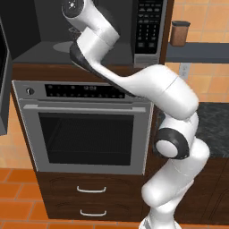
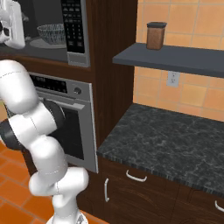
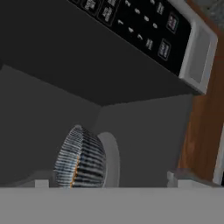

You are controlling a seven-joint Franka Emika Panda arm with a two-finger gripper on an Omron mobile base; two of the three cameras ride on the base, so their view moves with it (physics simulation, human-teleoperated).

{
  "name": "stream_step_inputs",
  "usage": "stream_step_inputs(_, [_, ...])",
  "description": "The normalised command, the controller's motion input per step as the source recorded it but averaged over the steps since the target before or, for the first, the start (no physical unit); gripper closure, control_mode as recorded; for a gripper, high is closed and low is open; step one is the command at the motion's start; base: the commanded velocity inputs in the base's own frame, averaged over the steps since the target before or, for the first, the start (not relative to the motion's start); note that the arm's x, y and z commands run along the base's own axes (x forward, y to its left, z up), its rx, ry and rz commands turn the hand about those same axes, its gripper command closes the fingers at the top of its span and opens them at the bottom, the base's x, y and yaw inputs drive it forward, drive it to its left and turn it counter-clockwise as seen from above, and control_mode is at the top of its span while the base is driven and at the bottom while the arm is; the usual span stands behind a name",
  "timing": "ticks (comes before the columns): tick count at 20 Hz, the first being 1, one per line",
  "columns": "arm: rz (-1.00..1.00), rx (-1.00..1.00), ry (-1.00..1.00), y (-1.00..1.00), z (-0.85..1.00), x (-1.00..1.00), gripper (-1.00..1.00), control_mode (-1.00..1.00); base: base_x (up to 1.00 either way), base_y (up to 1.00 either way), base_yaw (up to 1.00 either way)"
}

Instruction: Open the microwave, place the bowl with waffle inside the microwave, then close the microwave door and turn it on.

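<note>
The microwave (image 1: 150, 27) stands open above the oven, and the microwave door (image 1: 3, 67) is swung out to the left. Inside, the speckled grey bowl (image 2: 51, 33) rests on the round turntable (image 2: 39, 43). In the hand view the bowl (image 3: 83, 159) appears rolled on its side, with a thin golden-brown edge of the waffle (image 3: 76, 169) at its rim. My gripper (image 3: 109, 183) is open outside the cavity, in front of the bowl, and its pale fingertips (image 3: 41, 183) stand wide apart and hold nothing. The keypad (image 3: 135, 26) runs down the right side.
The steel oven (image 1: 87, 129) with a bar handle sits under the microwave, with two drawers (image 1: 91, 190) below it. To the right are a grey shelf (image 2: 175, 59) carrying a brown jar (image 2: 156, 35) and a dark stone counter (image 2: 175, 140).
</note>
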Motion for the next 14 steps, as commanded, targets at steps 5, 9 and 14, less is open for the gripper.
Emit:
stream_step_inputs(5, [0.0,0.0,-0.21,-0.42,-1.0,-1.0,-1.0,-1.0,0.0,0.0,0.0])
stream_step_inputs(9, [0.0,-0.02,-0.29,-0.04,-1.0,-1.0,-1.0,-1.0,0.0,0.0,0.0])
stream_step_inputs(14, [0.0,-0.07,-0.23,0.18,-0.61,-1.0,-1.0,-1.0,0.0,0.0,0.0])
